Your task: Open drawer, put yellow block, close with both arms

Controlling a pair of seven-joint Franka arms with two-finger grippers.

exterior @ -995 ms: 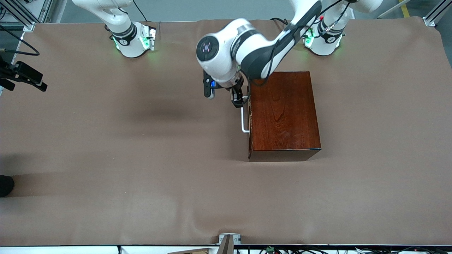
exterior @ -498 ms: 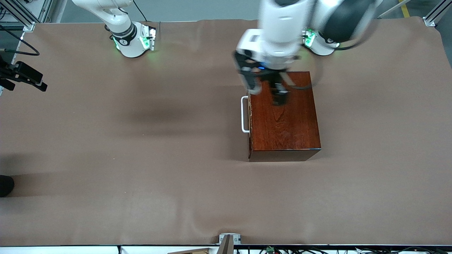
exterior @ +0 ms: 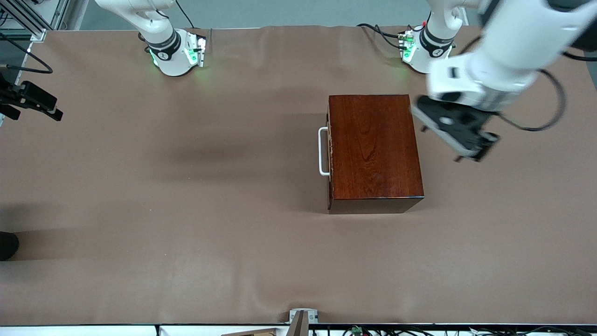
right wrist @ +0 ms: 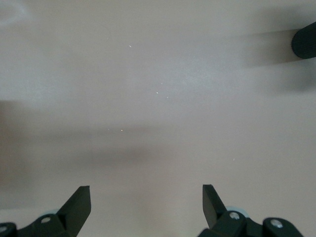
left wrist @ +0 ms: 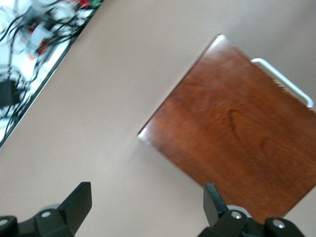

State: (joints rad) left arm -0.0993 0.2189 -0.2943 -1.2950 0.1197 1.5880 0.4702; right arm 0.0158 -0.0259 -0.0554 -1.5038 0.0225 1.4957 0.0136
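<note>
The dark mahogany box (exterior: 375, 149) stands on the brown cloth, its drawer pushed in and the white U-shaped handle (exterior: 322, 151) facing the right arm's end. The box (left wrist: 237, 143) and handle (left wrist: 284, 79) also show in the left wrist view. The yellow block is out of view. My left gripper (exterior: 468, 151) hangs open and empty over bare cloth beside the box, toward the left arm's end; its fingers (left wrist: 148, 197) stand wide apart. My right gripper (right wrist: 146, 200) is open and empty over bare cloth; it shows at the edge of the front view.
My black right gripper juts in at the right arm's end of the table. A dark round object (exterior: 7, 245) sits at that same edge, also in the right wrist view (right wrist: 305, 39). Cables (left wrist: 29, 29) lie off the table edge.
My left arm has swung from the drawer handle, over the box top, to the left arm's end of the table. The box and drawer have not moved.
</note>
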